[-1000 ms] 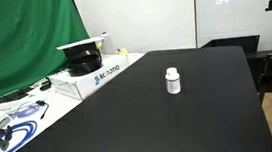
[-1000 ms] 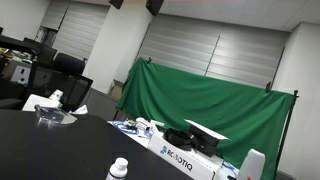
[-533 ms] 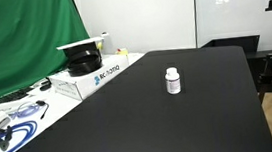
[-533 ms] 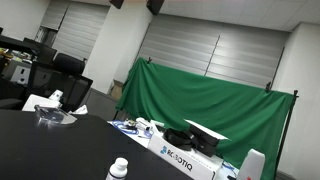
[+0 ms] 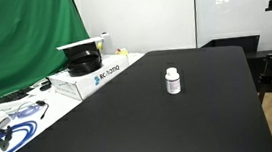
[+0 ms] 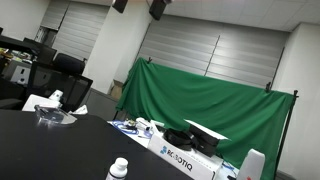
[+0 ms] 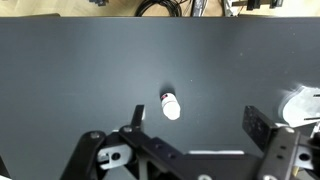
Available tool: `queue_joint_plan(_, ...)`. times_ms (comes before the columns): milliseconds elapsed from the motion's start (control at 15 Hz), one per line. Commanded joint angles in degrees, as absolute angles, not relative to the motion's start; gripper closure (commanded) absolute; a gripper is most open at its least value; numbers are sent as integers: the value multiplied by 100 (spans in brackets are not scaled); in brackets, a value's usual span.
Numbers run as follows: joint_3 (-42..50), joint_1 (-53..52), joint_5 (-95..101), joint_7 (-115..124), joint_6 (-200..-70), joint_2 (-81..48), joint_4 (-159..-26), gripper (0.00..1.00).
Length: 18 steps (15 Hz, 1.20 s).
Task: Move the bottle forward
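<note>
The bottle (image 5: pixel 173 80) is small, white and cylindrical, with a white cap and a dark label band. It stands upright on the black table (image 5: pixel 161 124). In an exterior view only its cap and top show at the bottom edge (image 6: pixel 118 170). In the wrist view the bottle (image 7: pixel 171 105) is seen from above, far below the camera. My gripper (image 7: pixel 195 118) is open and empty, high above the table; its fingers frame the bottle on both sides. The gripper's fingertips show at the top edge of one exterior view.
An open white Robotiq box (image 5: pixel 87 73) with a black part inside stands at the table's side, in front of a green curtain (image 5: pixel 22 42). Cables and a blue-white coil (image 5: pixel 6 129) lie beside it. A white object (image 7: pixel 303 105) shows at the wrist view's right edge.
The dark parts at the top of an exterior view have shifted slightly. The bottle has not moved.
</note>
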State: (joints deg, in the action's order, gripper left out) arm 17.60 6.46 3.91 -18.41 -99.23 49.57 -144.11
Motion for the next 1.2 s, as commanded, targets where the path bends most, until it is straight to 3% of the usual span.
queue_joint_plan(0,1637,351,325,-1900,-10656,4161,-14377,0)
queue_joint_plan(533,900,17,490,-1798,-12566,1876,-14138,0)
queue_joint_plan(733,715,35,384,-1732,-12643,1229,-13900,0)
queue_joint_plan(1133,682,93,364,-1877,-12864,1515,-14235,0)
